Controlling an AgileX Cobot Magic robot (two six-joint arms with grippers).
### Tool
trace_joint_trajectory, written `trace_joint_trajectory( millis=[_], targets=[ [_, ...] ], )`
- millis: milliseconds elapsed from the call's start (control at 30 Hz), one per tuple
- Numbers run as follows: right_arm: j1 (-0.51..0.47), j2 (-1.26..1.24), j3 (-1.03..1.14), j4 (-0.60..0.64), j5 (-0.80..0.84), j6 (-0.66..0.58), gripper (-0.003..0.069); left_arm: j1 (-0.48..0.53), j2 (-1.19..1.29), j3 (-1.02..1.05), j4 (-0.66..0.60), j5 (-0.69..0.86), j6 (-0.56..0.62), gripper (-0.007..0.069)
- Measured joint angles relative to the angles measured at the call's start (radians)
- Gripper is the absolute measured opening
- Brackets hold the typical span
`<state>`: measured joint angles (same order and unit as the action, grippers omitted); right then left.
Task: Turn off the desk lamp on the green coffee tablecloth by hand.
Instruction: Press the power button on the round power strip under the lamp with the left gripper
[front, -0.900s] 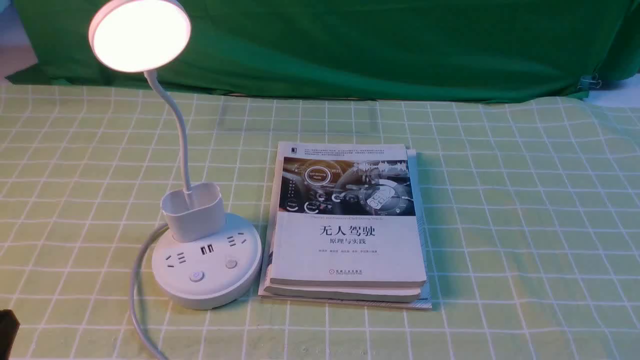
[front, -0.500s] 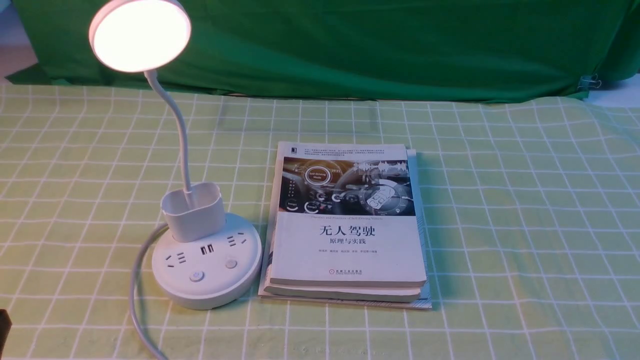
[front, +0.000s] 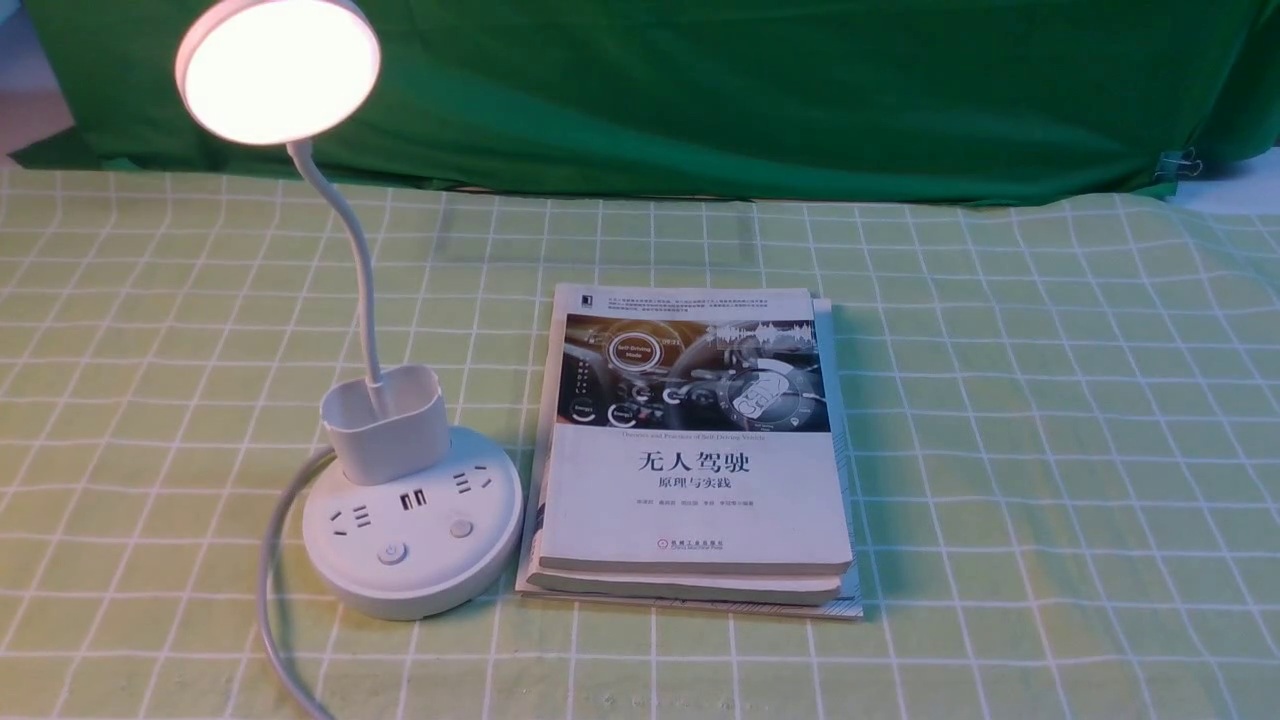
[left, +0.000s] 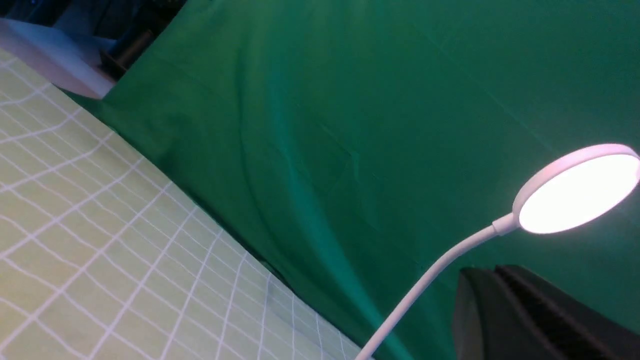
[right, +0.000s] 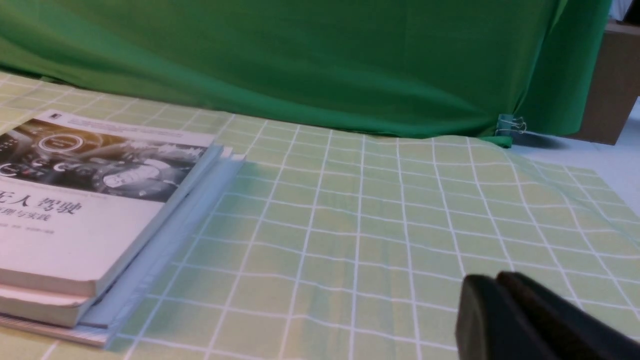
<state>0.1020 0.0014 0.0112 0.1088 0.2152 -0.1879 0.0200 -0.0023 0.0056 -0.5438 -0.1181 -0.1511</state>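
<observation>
A: Item one, the desk lamp (front: 395, 550)?
B: White plastic, one piece, upright, lit. Left side of the front view, standing on the green coffee tablecloth (front: 1000, 450). Disc head (front: 280, 72) glowing in the upper left corner, thin neck (front: 362, 260) curving down into a cup-like holder (front: 388, 430). Round base (front: 420, 590) in the lower left, with sockets, USB ports and two buttons.
A: Attachments?
B: One pale grey cord (front: 265, 590), running in a curve beside the base to the bottom edge of the front view.
A: Item two?
B: Books (front: 695, 500), stacked flat at the centre of the front view, just beside the lamp base. Top cover white, with a dark dashboard picture and Chinese lettering.
A: Backdrop?
B: Dark green fabric (front: 700, 90), draped across the top of the front view. Metal clip (front: 1180, 163), one, at its upper right.
A: Grippers?
B: Two, dark, both blurred. Left gripper (left: 492, 272): seen in its wrist view, fingertips together, jaws closed on nothing visible; the lit disc and part of the neck share that view. Right gripper (right: 492, 277): likewise brought together, with the books and tablecloth in its wrist view.
</observation>
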Motion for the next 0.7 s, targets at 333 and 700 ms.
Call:
trace_joint_trajectory(
  millis=[333, 700],
  targets=[
    [0.0, 0.0, 0.0, 0.0, 0.0, 0.0, 0.0029, 0.0, 0.271, -0.405, 0.182, 0.568, 0.119, 0.0001],
    [0.0, 0.0, 0.0, 0.0, 0.0, 0.0, 0.0029, -0.242, 0.949, -0.695, 0.301, 0.93, 0.313, 0.0003]
  ],
)
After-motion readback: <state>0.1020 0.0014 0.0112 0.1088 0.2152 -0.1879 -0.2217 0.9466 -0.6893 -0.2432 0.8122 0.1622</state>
